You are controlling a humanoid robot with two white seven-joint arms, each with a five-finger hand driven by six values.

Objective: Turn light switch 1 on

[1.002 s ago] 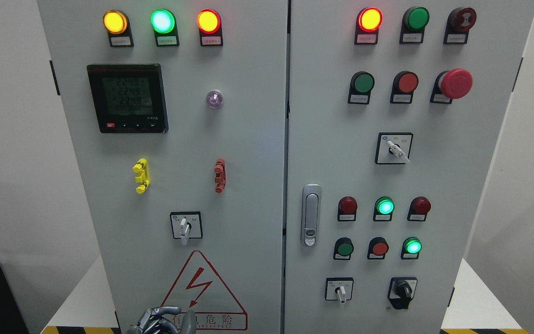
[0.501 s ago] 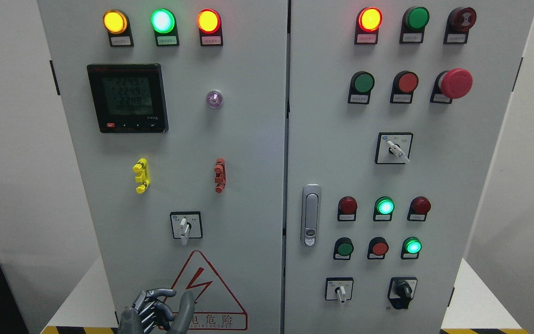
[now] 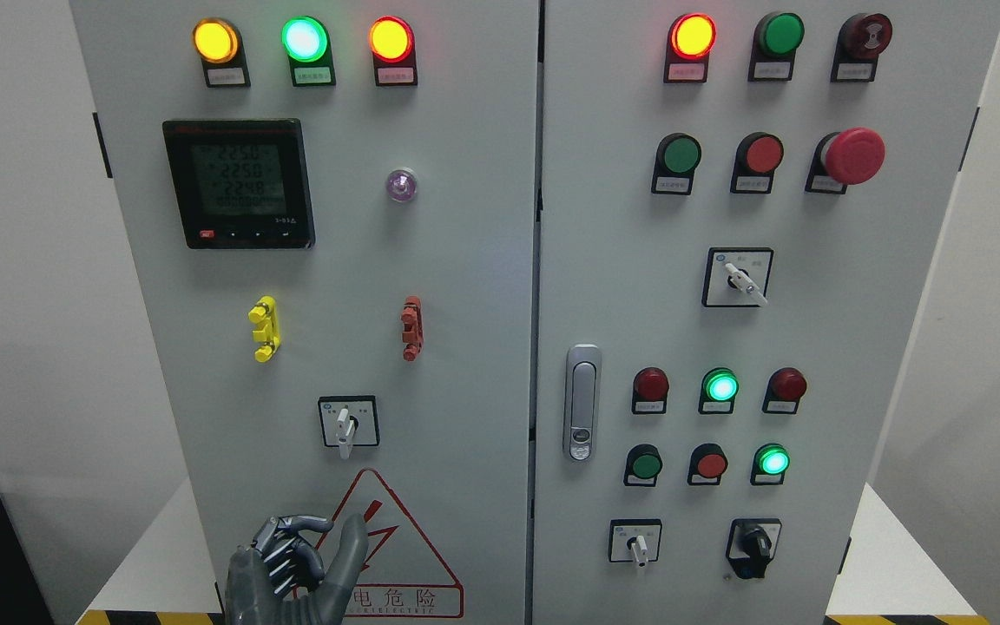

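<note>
A grey cabinet with two doors fills the head view. On the left door [image 3: 465, 347] a small rotary switch [image 3: 345, 425] with a white lever pointing down sits in a black-framed square. My left hand [image 3: 307, 555] rises from the bottom edge below that switch, in front of the red warning triangle [image 3: 417, 555]. Its four fingers are curled inward, the thumb sticks up, and it holds nothing. A clear gap separates the hand from the switch. The right hand is out of view.
The right door carries more rotary switches [image 3: 739, 279] [image 3: 637, 545] [image 3: 756, 542], lit and unlit buttons, a red mushroom stop button [image 3: 851, 156] and a metal door handle [image 3: 582, 404]. A digital meter [image 3: 240, 184], yellow [image 3: 264, 328] and red [image 3: 411, 328] clips sit on the left door.
My left hand has risen from the bottom edge toward the white-lever switch; more of the palm now shows. The meter's digits changed slightly.
</note>
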